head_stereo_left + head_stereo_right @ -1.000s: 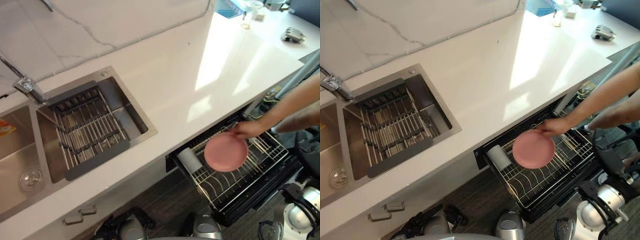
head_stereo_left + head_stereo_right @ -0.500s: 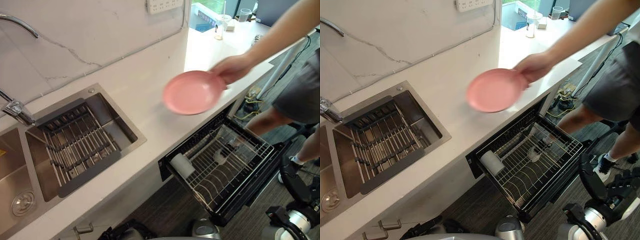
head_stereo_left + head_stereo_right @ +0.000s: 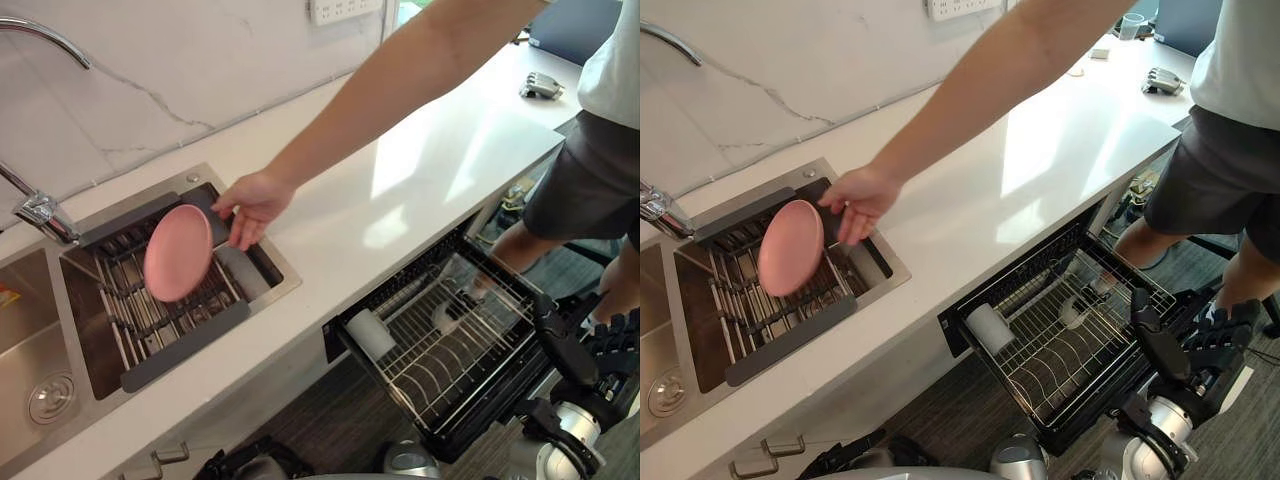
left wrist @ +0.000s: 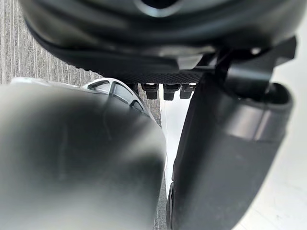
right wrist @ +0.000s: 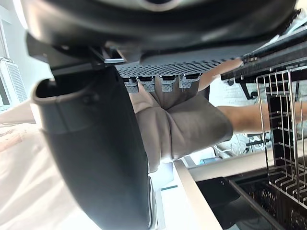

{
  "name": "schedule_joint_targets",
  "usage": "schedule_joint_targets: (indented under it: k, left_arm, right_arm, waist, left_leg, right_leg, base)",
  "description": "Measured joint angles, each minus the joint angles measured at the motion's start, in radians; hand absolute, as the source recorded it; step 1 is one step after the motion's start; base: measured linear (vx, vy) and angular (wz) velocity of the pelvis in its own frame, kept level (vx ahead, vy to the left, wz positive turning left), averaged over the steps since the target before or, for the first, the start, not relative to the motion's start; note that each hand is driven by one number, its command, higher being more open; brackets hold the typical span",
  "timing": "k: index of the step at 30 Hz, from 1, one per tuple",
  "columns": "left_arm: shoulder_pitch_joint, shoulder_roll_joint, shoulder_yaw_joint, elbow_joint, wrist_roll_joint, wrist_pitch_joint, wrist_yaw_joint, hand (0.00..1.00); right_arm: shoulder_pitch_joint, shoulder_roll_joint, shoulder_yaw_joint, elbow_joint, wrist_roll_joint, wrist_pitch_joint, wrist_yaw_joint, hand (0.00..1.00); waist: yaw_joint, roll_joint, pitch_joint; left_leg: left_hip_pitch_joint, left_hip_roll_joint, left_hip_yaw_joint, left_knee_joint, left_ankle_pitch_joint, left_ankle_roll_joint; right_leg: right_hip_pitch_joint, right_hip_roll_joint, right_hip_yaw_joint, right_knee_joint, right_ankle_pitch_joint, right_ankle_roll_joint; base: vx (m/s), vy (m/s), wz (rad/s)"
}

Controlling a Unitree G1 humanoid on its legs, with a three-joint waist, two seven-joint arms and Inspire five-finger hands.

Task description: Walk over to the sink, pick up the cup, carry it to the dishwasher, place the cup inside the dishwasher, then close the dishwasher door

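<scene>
Person's hand [image 3: 252, 203] has let go of pink plate [image 3: 178, 252] in sink rack [image 3: 172, 305]; right hand [image 3: 1212, 345] spread, empty.

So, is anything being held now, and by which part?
The person's hand is open beside the pink plate, which rests in the sink rack. The right robot hand hangs open, holding nothing.

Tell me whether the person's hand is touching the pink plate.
Not touching. The right eye view shows the person's hand open just beside the pink plate, which leans in the sink rack.
</scene>
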Motion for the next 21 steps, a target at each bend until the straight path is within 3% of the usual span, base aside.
schedule_joint_targets:
  k: [11,18,21]
  left_arm:
    - [-0.002,0.008,-0.041,0.001,0.002,-0.009,-0.002,1.00]
    - [-0.002,0.007,-0.043,0.001,0.002,-0.007,0.005,1.00]
    - [-0.002,0.009,-0.042,0.000,-0.002,-0.003,0.011,1.00]
  right_arm:
    - [-0.001,-0.001,0.019,-0.043,0.000,0.000,0.014,1.00]
    - [-0.014,-0.011,0.070,-0.145,-0.002,0.000,0.119,1.00]
    - [-0.087,-0.063,0.105,-0.152,0.000,0.001,0.156,1.00]
  waist:
    - [0.004,0.002,-0.002]
    - [0.007,0.004,-0.005]
    - [0.034,0.003,-0.016]
  left_leg:
    - [0.007,-0.009,-0.007,-0.016,0.004,-0.002]
    - [0.020,-0.025,-0.034,-0.037,0.019,-0.004]
    - [0.014,-0.037,-0.150,-0.036,0.036,-0.014]
  right_leg:
    - [0.018,0.007,-0.009,-0.025,0.014,0.003]
    - [0.051,0.015,-0.029,-0.056,0.024,0.004]
    - [0.052,0.022,-0.007,-0.074,0.033,0.002]
  base:
    - [0.00,0.004,0.01]
    - [0.01,0.005,0.08]
    - [-0.01,-0.032,-0.20]
